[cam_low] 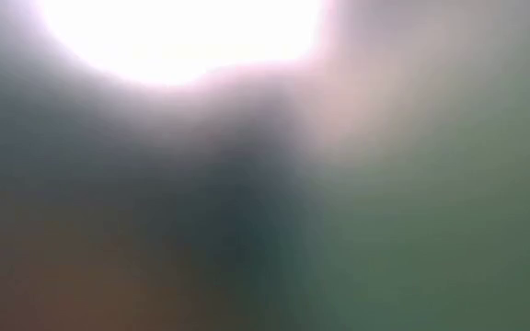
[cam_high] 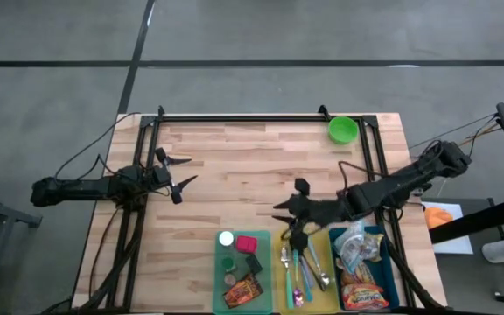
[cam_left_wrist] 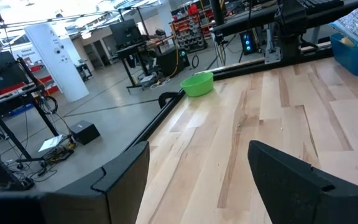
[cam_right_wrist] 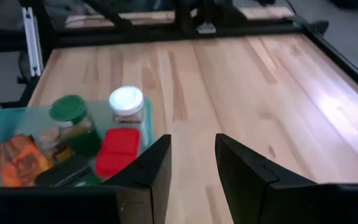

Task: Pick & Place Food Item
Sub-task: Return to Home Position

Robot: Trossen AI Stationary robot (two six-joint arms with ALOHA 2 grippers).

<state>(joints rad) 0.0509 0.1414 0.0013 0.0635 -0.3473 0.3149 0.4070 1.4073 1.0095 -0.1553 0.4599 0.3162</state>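
Several food items lie in a green tray (cam_high: 219,280) at the table's near edge: a white-lidded jar (cam_right_wrist: 127,102), a green-lidded jar (cam_right_wrist: 72,118), a red box (cam_right_wrist: 117,149) and an orange snack packet (cam_high: 241,290). My right gripper (cam_high: 285,212) hangs above the wood just beyond the trays and points toward the table's left. Its fingers stand narrowly open (cam_right_wrist: 192,142) with only bare wood between them. My left gripper (cam_high: 185,171) waits open at the left edge (cam_left_wrist: 197,149), level, with nothing in it. The low view shows only blur.
A yellow-green tray (cam_high: 331,241) of spoons and a blue tray (cam_high: 380,236) of snack bags stand right of the green tray. A green bowl (cam_high: 343,129) sits at the far right corner (cam_left_wrist: 197,84). Bare wood spreads across the table's middle and far side.
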